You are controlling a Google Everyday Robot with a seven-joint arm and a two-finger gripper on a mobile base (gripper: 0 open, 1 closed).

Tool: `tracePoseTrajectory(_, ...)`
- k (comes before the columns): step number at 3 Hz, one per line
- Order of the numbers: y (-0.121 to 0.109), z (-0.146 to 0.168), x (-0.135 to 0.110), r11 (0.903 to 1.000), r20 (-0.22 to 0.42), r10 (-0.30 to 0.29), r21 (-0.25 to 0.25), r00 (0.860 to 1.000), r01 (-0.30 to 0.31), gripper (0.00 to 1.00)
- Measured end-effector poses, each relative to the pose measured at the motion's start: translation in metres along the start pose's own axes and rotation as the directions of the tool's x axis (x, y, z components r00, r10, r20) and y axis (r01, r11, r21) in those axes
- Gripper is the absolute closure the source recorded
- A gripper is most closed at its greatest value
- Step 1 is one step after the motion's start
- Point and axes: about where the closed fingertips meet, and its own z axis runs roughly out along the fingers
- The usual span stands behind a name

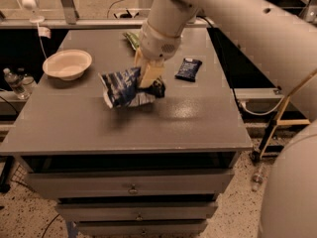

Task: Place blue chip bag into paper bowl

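The blue chip bag [124, 87] is crinkled and hangs above the grey table, lifted off its top near the middle. My gripper [148, 76] is shut on the bag's right end, its cream fingers [150, 73] pointing down. The paper bowl [67, 64] sits upright and empty at the table's far left, apart from the bag and to its left.
A small dark blue snack packet [188, 69] lies right of the gripper. A green chip bag [131, 38] shows partly behind the arm at the back. The grey table [148, 128] stands on drawers. A plastic bottle [14, 82] sits off the table's left edge.
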Motion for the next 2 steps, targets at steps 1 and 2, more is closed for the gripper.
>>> tracePoseTrajectory(1,-0.0365,-0.0638,-0.0002,0.9863,-0.006,-0.01,0.164,1.0,0.011,1.0)
tracePoseTrajectory(2,-0.0365,-0.0637,-0.0002,0.9863,-0.006,-0.01,0.164,1.0,0.011,1.0)
